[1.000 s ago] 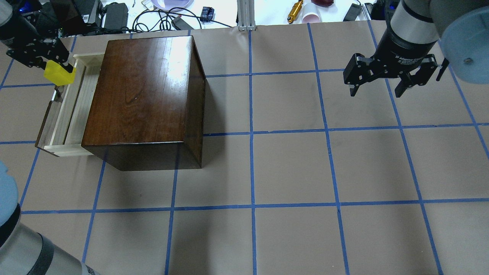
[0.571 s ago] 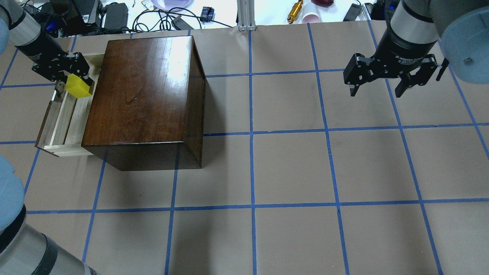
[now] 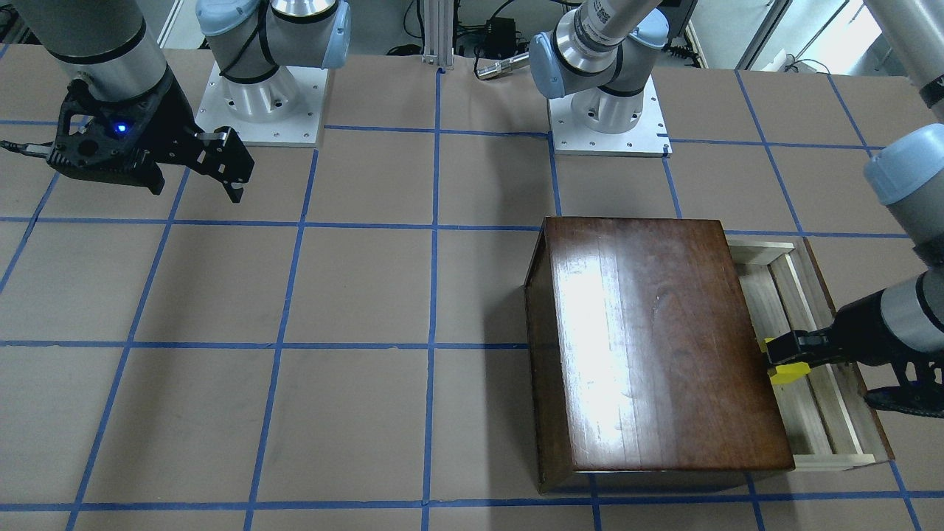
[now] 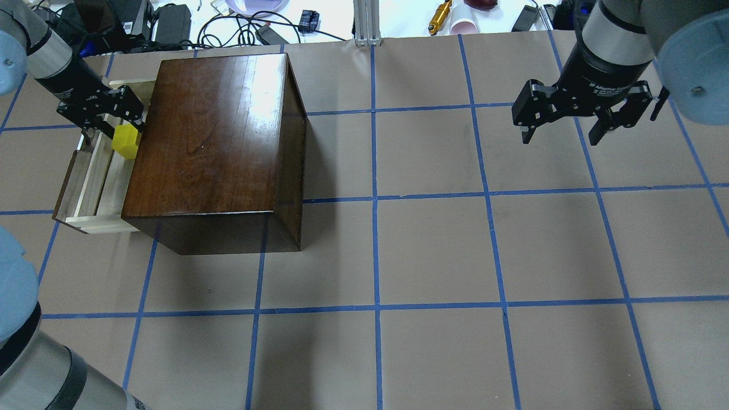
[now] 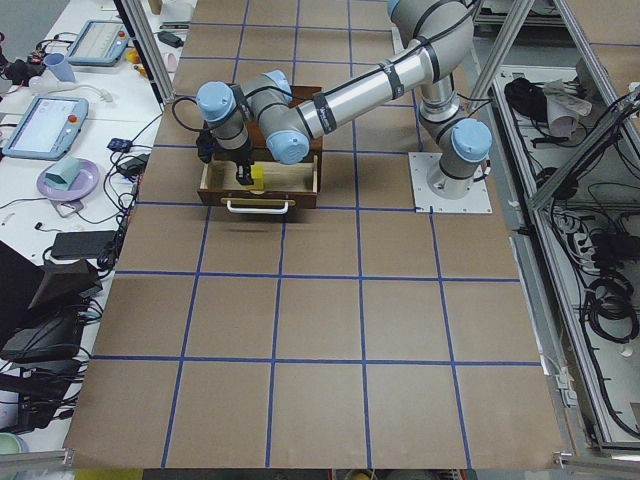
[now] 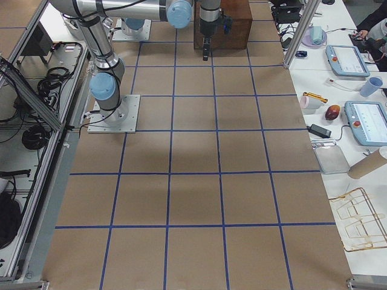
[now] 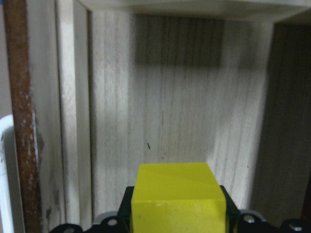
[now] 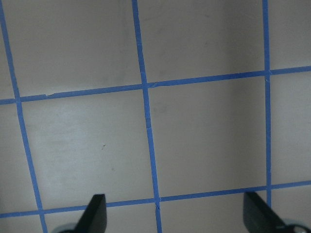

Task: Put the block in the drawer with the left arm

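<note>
The small yellow block (image 4: 126,142) is held in my left gripper (image 4: 122,134), which is starting to open low over the open drawer (image 4: 94,182), right beside the dark wooden box (image 4: 216,142). In the left wrist view the block (image 7: 179,196) sits between the fingers above the pale drawer floor (image 7: 160,111). In the front view the block (image 3: 785,372) hangs over the drawer (image 3: 826,420) at the box's (image 3: 656,339) edge. My right gripper (image 4: 561,139) is open and empty above the table's far right; the right wrist view shows only taped paper.
The drawer's dark front panel with its metal pull (image 5: 258,206) faces the table's left end. Cables, an aluminium post (image 4: 367,23) and a gold cylinder (image 4: 439,17) lie beyond the far edge. Both arm bases (image 3: 608,118) stand at the robot's side.
My left gripper has carried the block from beyond the drawer's outer far corner rightward and down over the drawer, next to the box. The right arm has not moved.
</note>
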